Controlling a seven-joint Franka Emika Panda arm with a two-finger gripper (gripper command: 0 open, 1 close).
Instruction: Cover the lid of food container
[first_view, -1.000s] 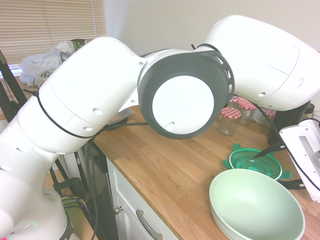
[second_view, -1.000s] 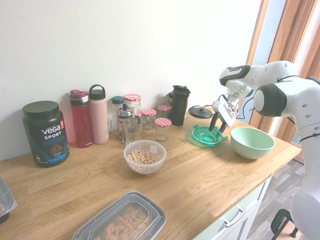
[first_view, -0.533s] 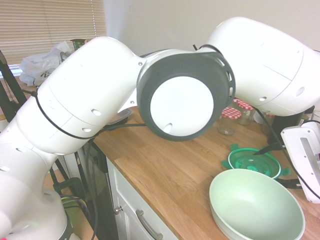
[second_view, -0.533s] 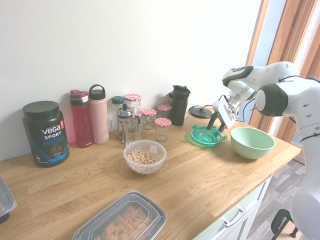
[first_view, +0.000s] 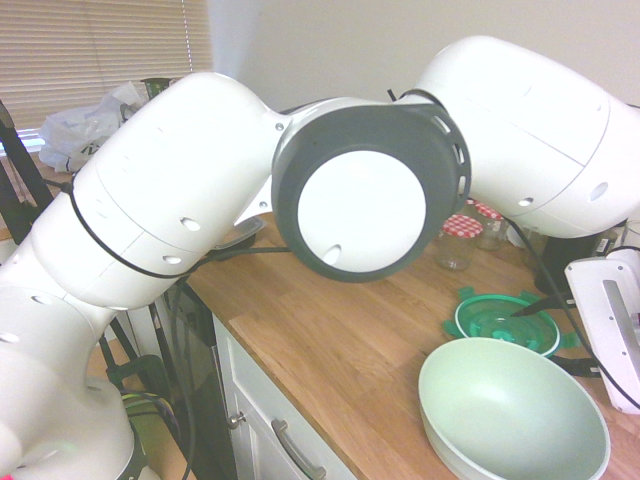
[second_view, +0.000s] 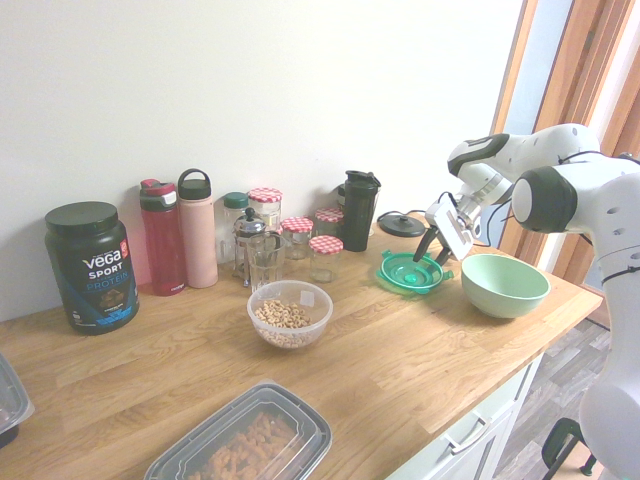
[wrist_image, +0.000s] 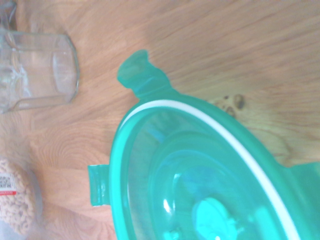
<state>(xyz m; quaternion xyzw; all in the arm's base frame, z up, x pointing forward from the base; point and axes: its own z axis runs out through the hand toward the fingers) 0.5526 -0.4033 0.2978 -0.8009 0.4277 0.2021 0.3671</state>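
Step in hand, as judged: the pick-up of the lid (second_view: 411, 271); covering not yet begun

Claw (second_view: 431, 247) — fingers apart, nothing held; one dark finger tip reaches in over the lid's inner face, the other hangs by the rim on the pale green bowl (second_view: 504, 284) side. In the first exterior view one finger tip sits over the lid (first_view: 500, 323) near its far rim. Whether either tip touches the plastic cannot be told

Lid — flat on the table (second_view: 380, 350), just beside the pale green bowl, clip tabs splayed outward. Wrist view shows its rim and white seal ring close up, a tab (wrist_image: 142, 75) pointing away

Food container (second_view: 290, 313) — open, cereal showing, well apart from the lid, toward the middle of the table, in front of the jars

Next move calls for: closing across the rim for a firm pinch, lifting clear, carrying over to the container, setting down centred. Thin rim could slip; tabs must line up with the container's edge
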